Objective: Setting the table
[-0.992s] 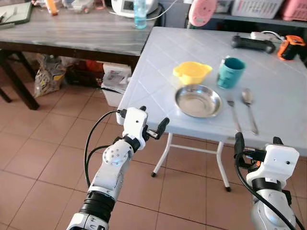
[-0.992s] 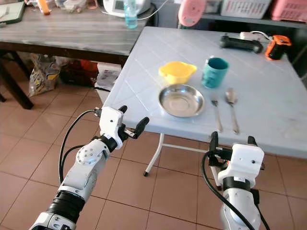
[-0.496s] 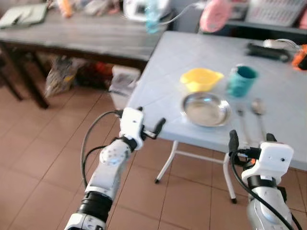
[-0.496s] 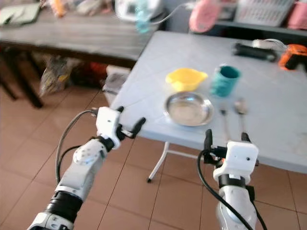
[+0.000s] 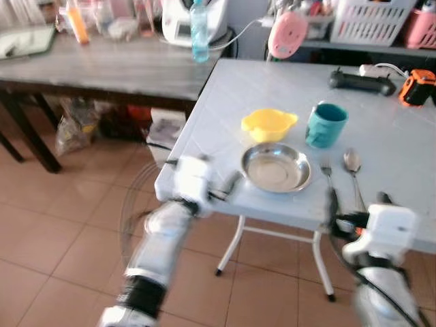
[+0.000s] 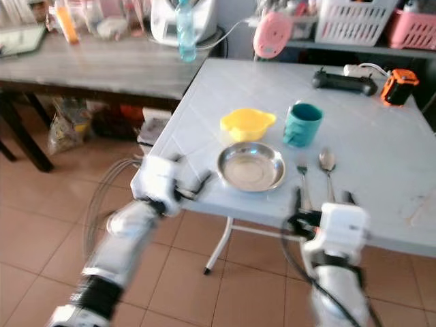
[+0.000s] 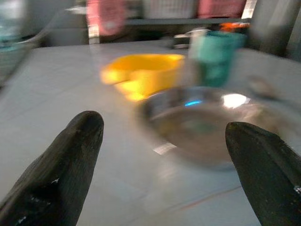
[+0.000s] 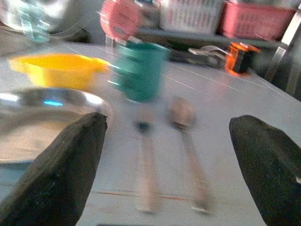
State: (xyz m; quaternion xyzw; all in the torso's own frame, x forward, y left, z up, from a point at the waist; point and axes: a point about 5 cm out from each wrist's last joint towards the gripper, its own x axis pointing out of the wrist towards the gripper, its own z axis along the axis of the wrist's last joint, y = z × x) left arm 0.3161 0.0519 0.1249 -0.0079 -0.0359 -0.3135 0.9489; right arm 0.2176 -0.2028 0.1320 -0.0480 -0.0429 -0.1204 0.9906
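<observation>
Dishes sit on the white table (image 5: 225, 102). A steel plate (image 5: 275, 167) lies near the front edge. A yellow bowl (image 5: 268, 124) is at its 12 o'clock, just beside it. A green cup (image 5: 325, 125) stands at its 1 o'clock. A fork (image 5: 326, 172) and a spoon (image 5: 353, 167) lie side by side at its 3 o'clock. The left gripper (image 5: 219, 191) hangs at the table edge, at the plate's 8 o'clock, fingers spread wide. The right gripper (image 5: 355, 212) is at the edge near the fork, fingers wide apart too. Both arms look blurry.
</observation>
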